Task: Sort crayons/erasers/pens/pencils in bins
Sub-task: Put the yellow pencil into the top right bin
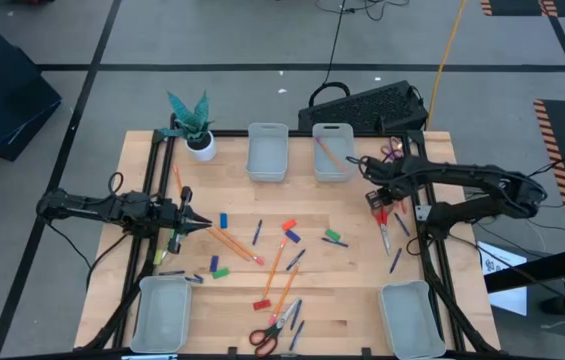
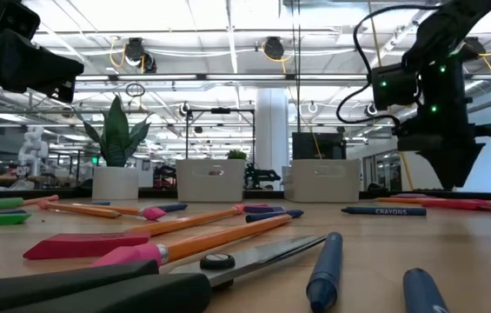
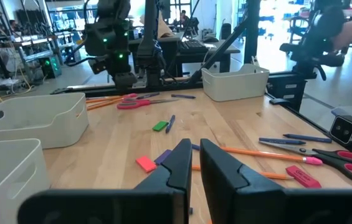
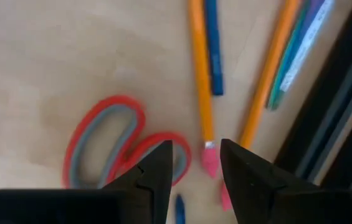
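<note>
- Sorting was barely started: one pencil [image 1: 331, 155] lay in the far right bin [image 1: 331, 166]; the far left bin [image 1: 267, 152] and both near bins [image 1: 161, 311] looked empty.
- Most items were loose on the worktop [image 1: 352, 290]: pencils [image 1: 274, 268], pens [image 1: 257, 232], erasers [image 1: 291, 236] and crayons [image 1: 194, 279] scattered mid-worktop, red scissors [image 1: 267, 337] at the near edge.
- Right gripper [image 4: 194, 163] hovered over the right-hand pile, jaws apart and empty, above an orange pencil [image 4: 200, 81] with a pink end, a blue pen [image 4: 213, 46] touching beside it, and red-handled scissors [image 4: 116, 146].
- Likely next pick: that pencil, judging by the jaw line-up.
- Left gripper [image 3: 192, 163] sat at the left side of the worktop, raised, jaws nearly together with a thin gap, holding nothing.
- Room: open worktop between the two arms in the middle; the right pile was crowded, items touching, and close to the dark frame rail [image 4: 344, 106], so tight clearance there.
- Plant pot [image 1: 200, 147] stood at the far left corner, clear of both arms.
</note>
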Available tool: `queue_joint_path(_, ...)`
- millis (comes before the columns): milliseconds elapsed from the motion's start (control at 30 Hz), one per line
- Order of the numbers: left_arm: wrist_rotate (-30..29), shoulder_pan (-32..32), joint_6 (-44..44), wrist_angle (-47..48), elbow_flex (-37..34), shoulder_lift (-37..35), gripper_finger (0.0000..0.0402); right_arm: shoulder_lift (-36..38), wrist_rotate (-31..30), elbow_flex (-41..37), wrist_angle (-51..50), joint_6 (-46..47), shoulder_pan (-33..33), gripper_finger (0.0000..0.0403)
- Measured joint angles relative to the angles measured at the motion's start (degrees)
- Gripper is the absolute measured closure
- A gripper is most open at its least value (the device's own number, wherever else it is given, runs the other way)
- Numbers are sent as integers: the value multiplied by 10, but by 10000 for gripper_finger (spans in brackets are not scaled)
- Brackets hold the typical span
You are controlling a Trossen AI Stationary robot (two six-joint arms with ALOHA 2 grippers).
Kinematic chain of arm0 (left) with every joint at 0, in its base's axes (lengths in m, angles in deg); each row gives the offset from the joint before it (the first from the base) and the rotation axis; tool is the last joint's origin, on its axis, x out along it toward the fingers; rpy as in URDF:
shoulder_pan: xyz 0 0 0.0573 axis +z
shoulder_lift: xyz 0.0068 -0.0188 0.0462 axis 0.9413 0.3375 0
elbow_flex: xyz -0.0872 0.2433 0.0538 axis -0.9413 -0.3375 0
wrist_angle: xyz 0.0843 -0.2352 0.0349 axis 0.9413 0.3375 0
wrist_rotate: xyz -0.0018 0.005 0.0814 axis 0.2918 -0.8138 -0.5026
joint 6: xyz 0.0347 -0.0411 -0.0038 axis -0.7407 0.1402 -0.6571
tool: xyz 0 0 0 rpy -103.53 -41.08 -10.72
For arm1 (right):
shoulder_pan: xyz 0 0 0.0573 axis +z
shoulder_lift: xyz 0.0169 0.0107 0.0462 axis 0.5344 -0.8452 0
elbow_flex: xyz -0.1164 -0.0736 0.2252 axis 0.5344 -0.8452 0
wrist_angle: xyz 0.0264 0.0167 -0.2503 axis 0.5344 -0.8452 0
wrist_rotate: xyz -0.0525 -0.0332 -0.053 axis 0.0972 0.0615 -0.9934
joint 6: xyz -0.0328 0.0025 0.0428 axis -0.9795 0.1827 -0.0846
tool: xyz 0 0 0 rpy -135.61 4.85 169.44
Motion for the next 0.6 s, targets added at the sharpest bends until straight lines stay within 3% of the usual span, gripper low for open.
queue_joint_path(600,0,0,0,0,0,0,364,-50,48,-29,63,-58,-94,277)
